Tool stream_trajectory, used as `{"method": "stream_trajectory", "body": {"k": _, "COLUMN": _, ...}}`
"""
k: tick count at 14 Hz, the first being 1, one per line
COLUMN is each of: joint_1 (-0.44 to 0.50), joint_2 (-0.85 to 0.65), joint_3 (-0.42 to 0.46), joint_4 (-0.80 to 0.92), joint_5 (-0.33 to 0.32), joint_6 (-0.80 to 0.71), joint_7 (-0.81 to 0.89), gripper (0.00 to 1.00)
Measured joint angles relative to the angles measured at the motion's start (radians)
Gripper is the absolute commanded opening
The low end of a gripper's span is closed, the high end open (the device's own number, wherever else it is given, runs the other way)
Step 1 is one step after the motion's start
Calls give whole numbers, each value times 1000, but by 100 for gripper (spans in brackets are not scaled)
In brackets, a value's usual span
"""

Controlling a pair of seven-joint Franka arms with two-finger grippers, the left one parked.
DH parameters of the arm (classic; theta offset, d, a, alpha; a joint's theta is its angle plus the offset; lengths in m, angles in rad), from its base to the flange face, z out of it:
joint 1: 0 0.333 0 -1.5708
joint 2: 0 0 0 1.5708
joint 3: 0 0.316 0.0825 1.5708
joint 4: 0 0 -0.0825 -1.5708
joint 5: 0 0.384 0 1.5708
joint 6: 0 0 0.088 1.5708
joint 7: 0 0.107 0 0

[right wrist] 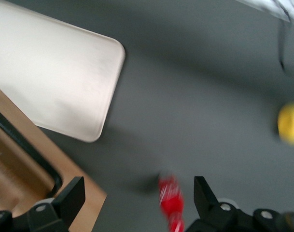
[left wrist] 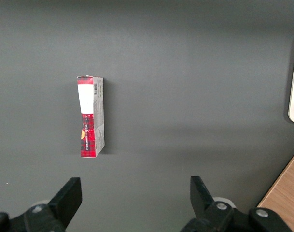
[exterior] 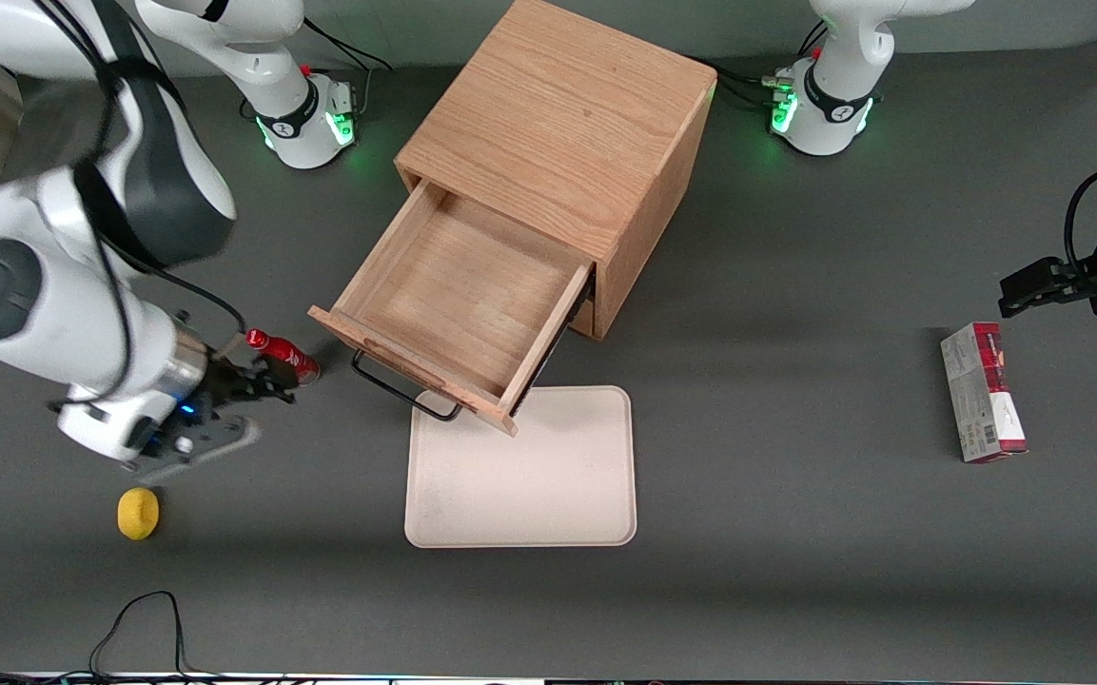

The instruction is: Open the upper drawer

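Note:
The upper drawer [exterior: 458, 285] of the oak cabinet [exterior: 558, 124] stands pulled far out, and its tray is empty. Its black wire handle [exterior: 401, 385] hangs over the edge of a beige tray. The lower drawer is hidden under it. My right gripper [exterior: 267, 381] is open and holds nothing. It hovers beside the drawer front, toward the working arm's end, apart from the handle. In the right wrist view the gripper [right wrist: 138, 203] has its fingers spread, with a small red bottle [right wrist: 171, 203] on the table below them and the drawer front [right wrist: 21, 159] close by.
A beige tray [exterior: 521, 476] lies in front of the open drawer. The red bottle [exterior: 282, 354] lies by my gripper. A yellow object [exterior: 138, 514] sits nearer the front camera. A red and white box [exterior: 982, 404] lies toward the parked arm's end.

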Motion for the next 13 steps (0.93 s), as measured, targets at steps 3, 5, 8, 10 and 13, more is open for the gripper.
{"method": "stream_trajectory", "body": {"k": 3, "joint_1": 5, "joint_2": -114, "joint_3": -17, "joint_4": -45, "joint_5": 18, "joint_6": -60, "joint_7": 172, "gripper": 100}}
{"method": "stream_trajectory", "body": {"k": 5, "joint_1": 11, "joint_2": -203, "joint_3": -86, "joint_4": -156, "joint_5": 84, "joint_6": -30, "joint_7": 194, "gripper": 100}}
{"method": "stream_trajectory", "body": {"k": 8, "joint_1": 7, "joint_2": -388, "joint_3": -198, "joint_4": -408, "joint_5": 158, "joint_6": 86, "joint_7": 194, "gripper": 100}}
{"method": "stream_trajectory", "body": {"k": 10, "joint_1": 7, "joint_2": -530, "joint_3": -232, "joint_4": -571, "joint_5": 162, "joint_6": 137, "joint_7": 194, "gripper": 100}}
{"method": "stream_trajectory", "body": {"k": 13, "joint_1": 7, "joint_2": -675, "joint_3": -244, "joint_4": -702, "joint_5": 164, "joint_6": 137, "joint_7": 194, "gripper": 100}}
